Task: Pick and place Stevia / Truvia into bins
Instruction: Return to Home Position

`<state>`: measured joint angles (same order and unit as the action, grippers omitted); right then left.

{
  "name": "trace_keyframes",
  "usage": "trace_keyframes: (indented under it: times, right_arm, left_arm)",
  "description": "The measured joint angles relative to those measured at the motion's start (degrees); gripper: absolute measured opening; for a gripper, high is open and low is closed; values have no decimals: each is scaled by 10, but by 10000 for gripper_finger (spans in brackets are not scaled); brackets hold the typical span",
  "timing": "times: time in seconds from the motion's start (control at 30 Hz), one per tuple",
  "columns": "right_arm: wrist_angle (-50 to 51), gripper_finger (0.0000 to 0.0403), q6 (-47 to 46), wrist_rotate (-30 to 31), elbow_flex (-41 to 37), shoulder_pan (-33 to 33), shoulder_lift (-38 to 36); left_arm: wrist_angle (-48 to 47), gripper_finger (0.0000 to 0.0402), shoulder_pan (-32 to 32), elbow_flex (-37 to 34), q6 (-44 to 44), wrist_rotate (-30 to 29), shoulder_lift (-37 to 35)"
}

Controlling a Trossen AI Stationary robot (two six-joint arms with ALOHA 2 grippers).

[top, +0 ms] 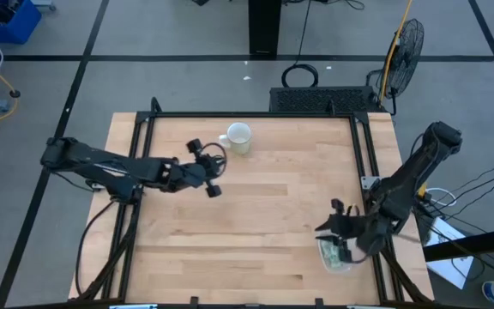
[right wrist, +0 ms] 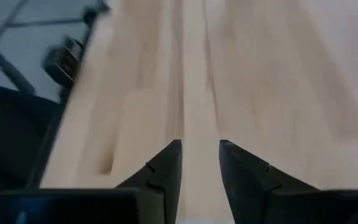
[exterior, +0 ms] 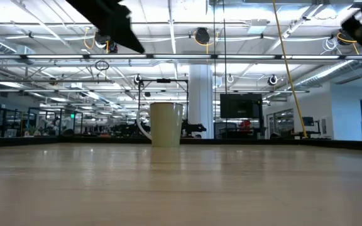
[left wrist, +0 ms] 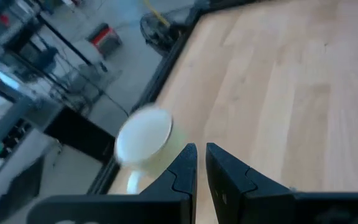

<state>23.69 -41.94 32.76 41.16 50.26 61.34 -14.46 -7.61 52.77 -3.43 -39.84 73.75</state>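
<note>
The clear plastic bin (top: 336, 257) stands near the table's near right corner, and pale green and white packets (top: 340, 260) lie inside it. No packet shows loose on the table. My right gripper (top: 331, 228) hovers just on the far-left side of the bin, partly over it; its fingers (right wrist: 199, 158) are open with only bare wood between them. My left gripper (top: 213, 178) is raised over the table's middle, just near-left of the white mug (top: 237, 137), and is shut (left wrist: 201, 165) on nothing.
The white mug (exterior: 165, 123) stands upright near the far edge, its handle toward the left. A black frame (top: 363, 154) runs along the table's sides. A fan (top: 404, 45) and cables lie on the floor beyond. Bare wood spans the table's middle and near left.
</note>
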Motion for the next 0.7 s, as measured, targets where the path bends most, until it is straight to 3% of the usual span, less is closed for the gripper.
trace_keyframes:
  times: [0.23, 0.43, 0.57, 0.7]
  right_arm:
    - [5, 89, 215, 3, 4, 0, -136]
    - [-6, 91, 236, 20, -8, -1, -206]
    - [-49, 89, 273, -6, -40, -5, -250]
    - [-177, 90, 332, -56, -125, -5, -304]
  left_arm:
    - [-179, 42, -23, 0, 98, 13, -167]
    - [-315, 42, -35, -9, 176, 48, -298]
    - [-308, 42, -37, -46, 175, 118, -370]
    - [-228, 42, -39, -126, 164, 191, -455]
